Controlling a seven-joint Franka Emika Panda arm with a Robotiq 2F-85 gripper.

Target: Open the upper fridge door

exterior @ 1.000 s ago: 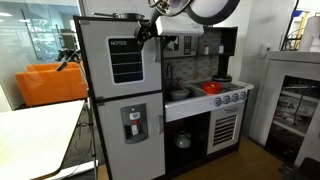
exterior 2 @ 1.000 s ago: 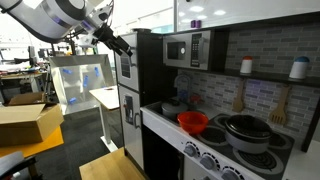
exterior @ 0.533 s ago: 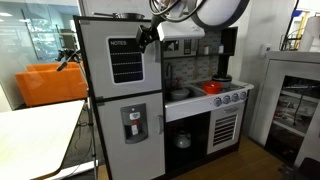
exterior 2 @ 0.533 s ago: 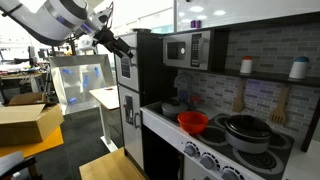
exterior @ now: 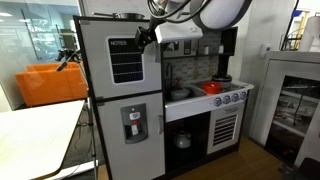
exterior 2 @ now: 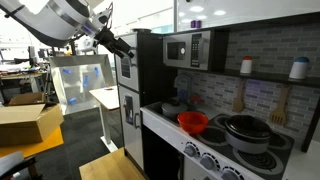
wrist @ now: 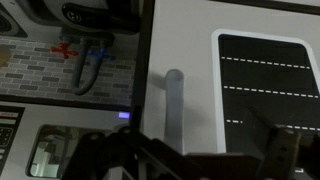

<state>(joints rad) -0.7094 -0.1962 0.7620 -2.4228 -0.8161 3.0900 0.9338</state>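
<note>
Poised at the toy fridge, the Panda arm's gripper (wrist: 190,160) has its jaws spread wide and holding nothing. Dark fingers (wrist: 285,150) frame the bottom of the wrist view, and the vertical grey handle (wrist: 174,105) sits in the gap ahead of them, a line-up that looks meant for closing on the bar and pulling. Behind the handle is the upper fridge door (exterior: 118,55), light grey, taking the top half of the fridge front above the lower door (exterior: 130,135) with its water dispenser. Its black NOTES panel (wrist: 268,90) fills the side away from the handle. In both exterior views the door looks shut flush with the cabinet, so the opening appears not yet begun, and the arm reaches in from above near the handle's top end. Beyond, on the play kitchen's counter (exterior: 200,101), a red bowl (exterior: 212,88) stands well clear of the door's likely swing, with a microwave (exterior 2: 185,50) set in the wall above
</note>
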